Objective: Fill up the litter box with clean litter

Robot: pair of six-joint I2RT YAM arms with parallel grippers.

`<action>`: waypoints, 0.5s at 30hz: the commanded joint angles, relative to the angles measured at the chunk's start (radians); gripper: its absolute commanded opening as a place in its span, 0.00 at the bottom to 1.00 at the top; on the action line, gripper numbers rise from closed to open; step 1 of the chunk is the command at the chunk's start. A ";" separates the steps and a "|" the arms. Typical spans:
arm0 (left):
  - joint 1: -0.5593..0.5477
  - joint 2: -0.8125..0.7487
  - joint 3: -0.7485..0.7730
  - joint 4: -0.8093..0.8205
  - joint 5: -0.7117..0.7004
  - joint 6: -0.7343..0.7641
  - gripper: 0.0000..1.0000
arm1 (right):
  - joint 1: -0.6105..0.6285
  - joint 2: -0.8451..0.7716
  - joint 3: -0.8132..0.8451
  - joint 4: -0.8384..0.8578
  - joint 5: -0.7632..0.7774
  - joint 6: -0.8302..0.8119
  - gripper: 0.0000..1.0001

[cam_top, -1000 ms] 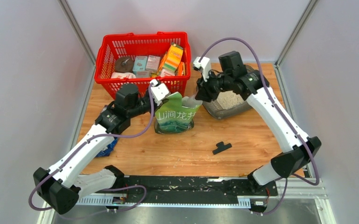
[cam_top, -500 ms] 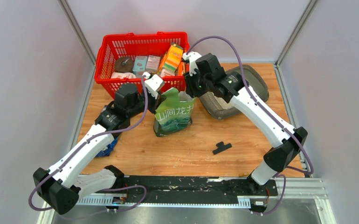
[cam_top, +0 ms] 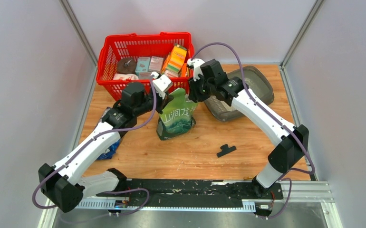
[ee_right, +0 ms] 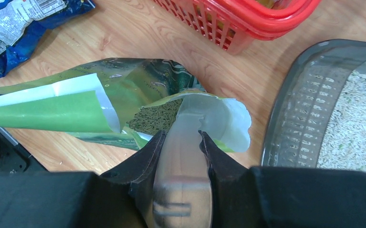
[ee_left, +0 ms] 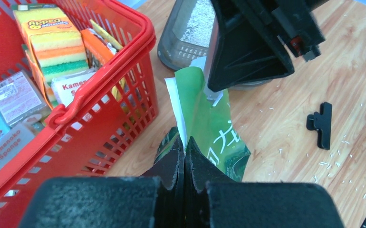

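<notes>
Left gripper (ee_left: 185,147): fingers clamped shut on top flap of green pouch (cam_top: 176,118). Best: hold flap taut, pouch upright, mouth wide.
Right gripper (ee_right: 181,142): fingers gripping scoop (ee_right: 186,123), tip at pouch mouth. Best: dig deep, lift level, no spill.
Litter box (cam_top: 255,78): just right of pouch, clean litter (ee_right: 357,123) covering part of floor.
</notes>
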 commanded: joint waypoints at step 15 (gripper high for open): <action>-0.005 -0.059 0.169 0.205 0.083 0.154 0.00 | -0.048 0.074 0.186 -0.220 -0.398 0.112 0.00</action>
